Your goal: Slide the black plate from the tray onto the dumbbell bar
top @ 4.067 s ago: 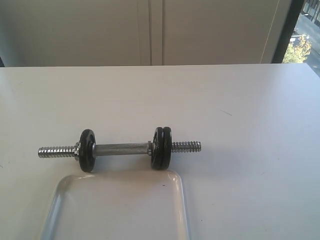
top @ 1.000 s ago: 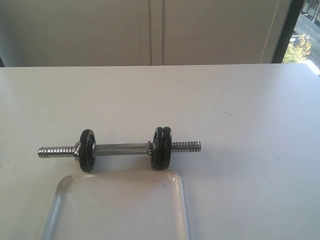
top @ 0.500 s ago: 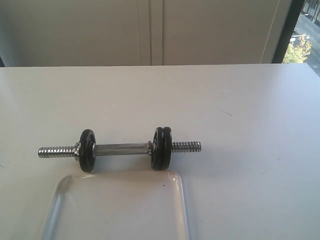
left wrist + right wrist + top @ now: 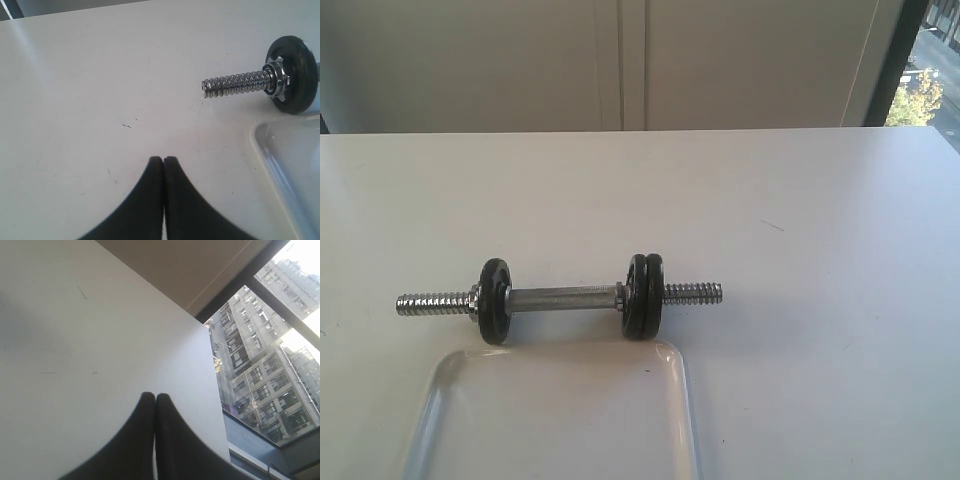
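Nearest the exterior camera, at 6 o'clock in its picture, the tray (image 4: 686, 415) lies flat on the white table (image 4: 800, 220), its near part cut off by the frame. The part that shows is bare glossy white.

The left gripper (image 4: 163, 160) hangs over bare table with its two dark fingers pressed together tip to tip and nothing between them. A rounded corner of the tray (image 4: 265, 145) and one threaded end of the bar (image 4: 235, 84) lie ahead of it, well apart from the fingertips. The right gripper (image 4: 154, 396) is likewise fully closed and empty above plain tabletop.

Just beyond the tray's far rim, at its 12 o'clock, the dumbbell bar (image 4: 565, 297) lies on the table, running from 9 to 3 o'clock. A single black plate (image 4: 494, 300) stands upright on it towards the 9 o'clock end, backed by a chrome nut (image 4: 278, 75), with bare thread (image 4: 433, 303) sticking out past it. A pair of black plates (image 4: 645, 296) stands face to face towards the 3 o'clock end, with a shorter stub of thread (image 4: 693, 293) beyond them. Which of these three is the task's plate I cannot tell; all the black plates in view are on the bar.

Farther on, open table runs to a pale wall (image 4: 620, 60) at 12 o'clock. A dark-framed window (image 4: 920, 70) sits at 2 o'clock.
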`<state>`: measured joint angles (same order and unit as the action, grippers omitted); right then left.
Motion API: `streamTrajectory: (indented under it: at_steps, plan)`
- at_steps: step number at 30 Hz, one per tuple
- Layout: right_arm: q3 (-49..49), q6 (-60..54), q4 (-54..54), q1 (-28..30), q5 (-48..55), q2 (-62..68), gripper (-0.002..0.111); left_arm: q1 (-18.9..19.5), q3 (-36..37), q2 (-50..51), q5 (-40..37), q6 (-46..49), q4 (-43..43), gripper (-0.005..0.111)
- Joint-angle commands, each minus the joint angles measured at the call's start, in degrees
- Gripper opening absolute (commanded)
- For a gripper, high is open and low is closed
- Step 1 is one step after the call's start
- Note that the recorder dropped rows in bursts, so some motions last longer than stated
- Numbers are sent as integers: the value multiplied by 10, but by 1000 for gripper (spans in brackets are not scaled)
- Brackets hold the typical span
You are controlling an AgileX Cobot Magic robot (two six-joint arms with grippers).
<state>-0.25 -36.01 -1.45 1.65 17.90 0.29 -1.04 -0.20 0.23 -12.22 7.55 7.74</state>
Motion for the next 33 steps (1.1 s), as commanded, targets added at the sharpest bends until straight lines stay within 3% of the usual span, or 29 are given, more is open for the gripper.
streamTrajectory:
  at_steps: [1, 6, 12, 16, 33]
  plan:
    - [3, 3, 0, 3, -8, -3, 0, -3, 2, -2, 1, 0, 3, 0]
    - [3, 39, 0, 3, 12, -3, 0, -3, 2, -2, 1, 0, 3, 0]
    - [3, 387, 0, 3, 12, -3, 0, -3, 2, -2, 1, 0, 3, 0]
    - [3, 505, 0, 3, 12, -3, 0, -3, 2, -2, 1, 0, 3, 0]
    - [3, 436, 0, 0, 12, -3, 0, -3, 2, -2, 1, 0, 3, 0]
